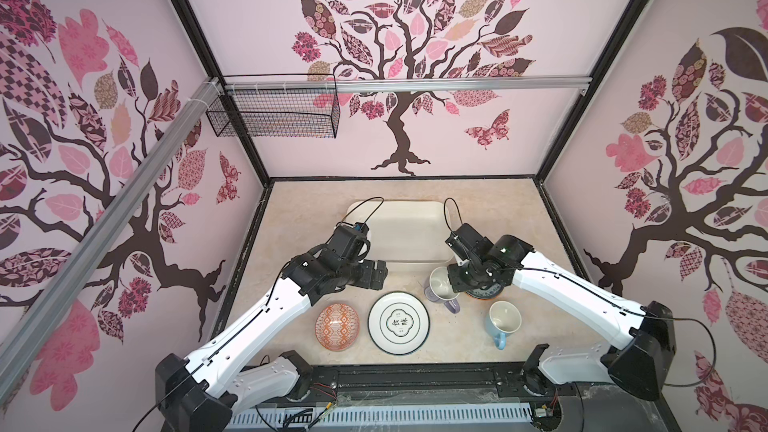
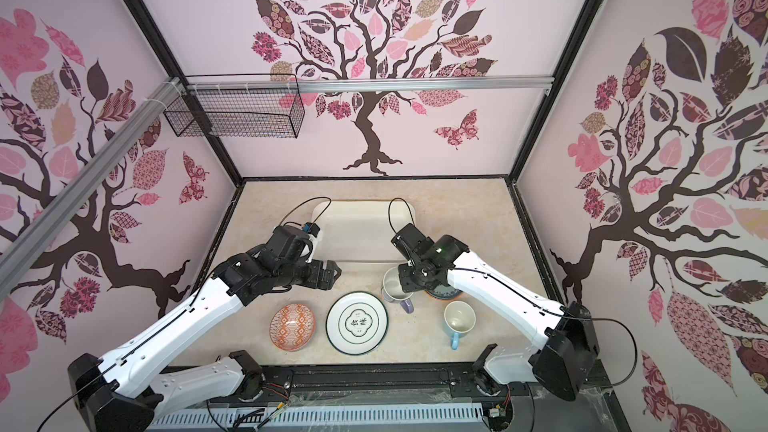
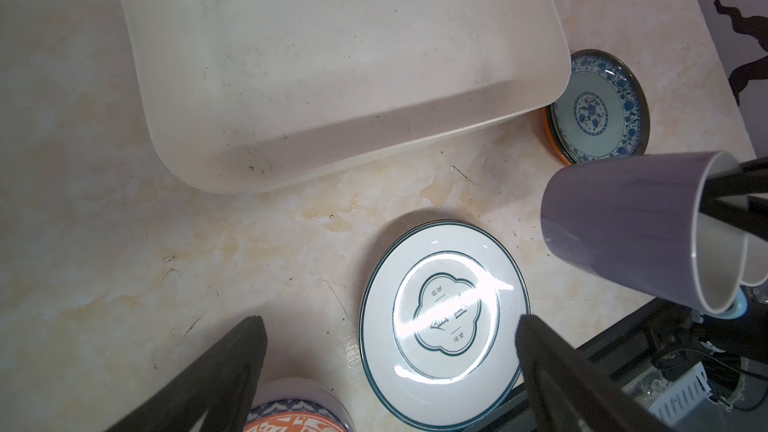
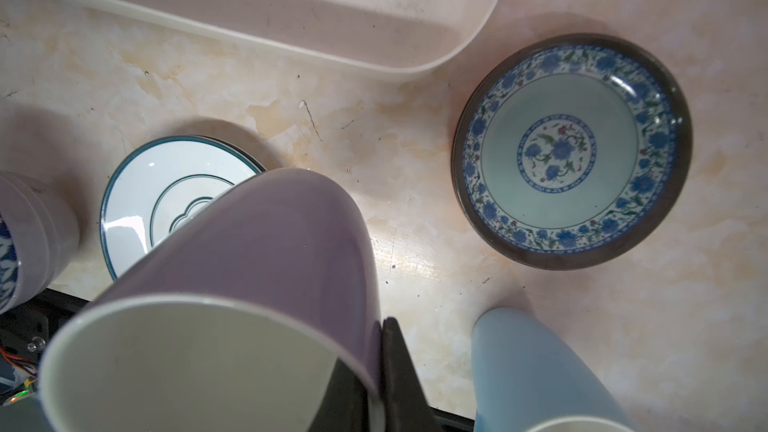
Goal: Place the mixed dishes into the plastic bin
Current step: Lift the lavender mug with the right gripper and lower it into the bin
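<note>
- Now the lavender mug (image 4: 257, 243) is just in front of the plastic bin (image 1: 411, 226), between the white plate (image 1: 398, 323) and the teal plate (image 4: 569, 151).
- The right gripper (image 4: 376, 326) is clamped on its rim wall, one finger inside, one outside.
- The left gripper (image 3: 388, 326) hangs spread wide, holding nothing, near the bin's front corner.

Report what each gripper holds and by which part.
Right gripper: lavender mug, pinched by its rim wall, one jaw inside, one outside. Left gripper: nothing, jaws open.
</note>
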Controlling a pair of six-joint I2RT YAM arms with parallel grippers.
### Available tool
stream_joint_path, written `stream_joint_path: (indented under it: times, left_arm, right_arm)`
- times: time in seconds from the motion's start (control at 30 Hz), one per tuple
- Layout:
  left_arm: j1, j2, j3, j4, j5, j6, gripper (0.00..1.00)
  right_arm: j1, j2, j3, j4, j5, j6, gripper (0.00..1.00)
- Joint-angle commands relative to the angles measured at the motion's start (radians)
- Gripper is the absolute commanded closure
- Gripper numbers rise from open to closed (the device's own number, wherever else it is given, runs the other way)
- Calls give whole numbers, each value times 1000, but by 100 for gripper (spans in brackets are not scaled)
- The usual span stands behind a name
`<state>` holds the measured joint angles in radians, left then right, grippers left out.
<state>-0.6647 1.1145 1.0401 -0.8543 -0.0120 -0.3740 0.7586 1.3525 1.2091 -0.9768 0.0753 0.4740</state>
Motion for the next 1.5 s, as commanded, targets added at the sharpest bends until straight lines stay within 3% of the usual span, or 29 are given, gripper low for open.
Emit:
stream_joint_path:
  times: [0.0, 0.37, 0.83, 1.07, 1.3, 1.47]
  left_arm:
    - [2, -24, 48, -26, -24, 27, 2]
    - [107, -73, 20, -26, 13, 30, 2]
    - [137, -107, -39, -29, -12, 36, 2]
    - [146, -91, -48, -22, -13, 52, 2]
    - [151, -73, -46, 1, 22, 52, 2]
    - [150, -66, -33, 3, 33, 52, 2]
  right_arm:
    - [-8, 75, 139, 14, 48, -38, 97]
    - [-95, 439, 545, 31, -5, -124, 96]
    - [-90, 1149, 1395, -105, -146, -127, 97]
    - [-119, 1141, 1333, -77, -129, -142, 99]
    - [-274, 910, 1009, 13, -99, -177, 99]
    - [-360, 857, 910, 18, -68, -205, 98]
